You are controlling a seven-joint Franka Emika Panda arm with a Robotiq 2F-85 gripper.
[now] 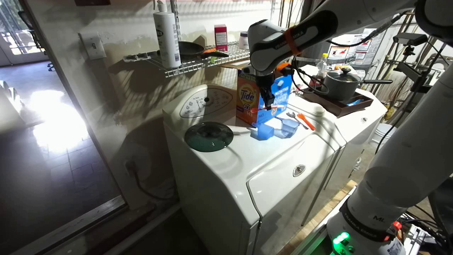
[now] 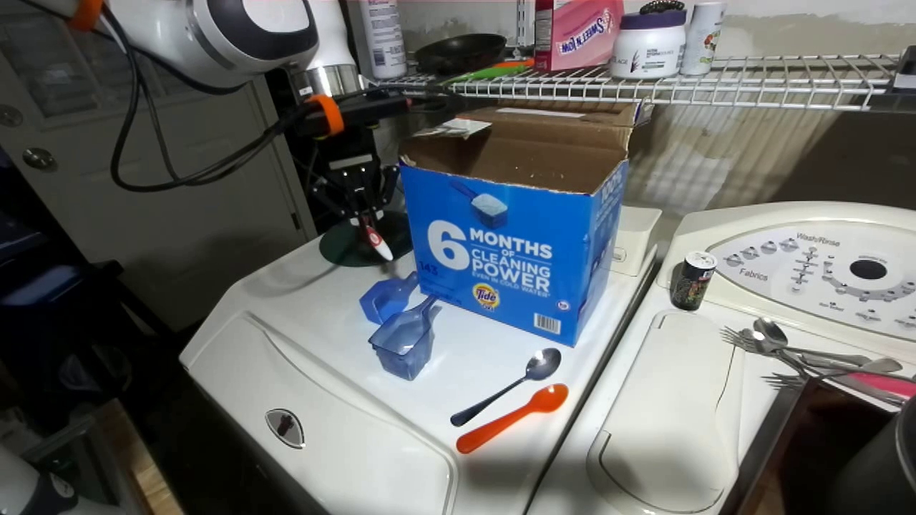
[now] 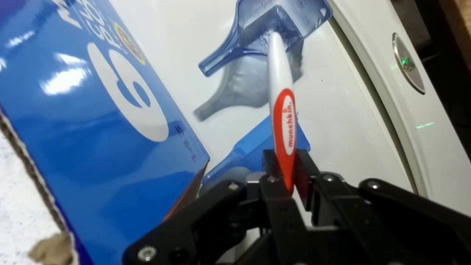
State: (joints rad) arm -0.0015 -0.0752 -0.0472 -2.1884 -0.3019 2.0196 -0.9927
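You have the fingers (image 3: pixel 306 167) clamped on 1 red-and-white utensil (image 3: pixel 282 110), mid-air beside 1 open Tide box (image 2: pixel 515 250), near 2 blue scoops (image 2: pixel 406 349); farther out 1 metal spoon (image 2: pixel 526 375), 1 orange spoon (image 2: pixel 512 417), 1 dark green dish (image 1: pixel 210 139); white machine top (image 2: pixel 308 304) under all that, 1 second machine (image 2: pixel 662 408) alongside, 1 wire shelf (image 2: pixel 787 102) on the wall (image 2: pixel 823 28)

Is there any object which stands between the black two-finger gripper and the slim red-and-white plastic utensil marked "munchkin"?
Nothing visible does: the gripper is shut directly on the utensil. The two translucent blue plastic scoops sit lower, on the white appliance, and the open blue cardboard box stands beside the gripper.
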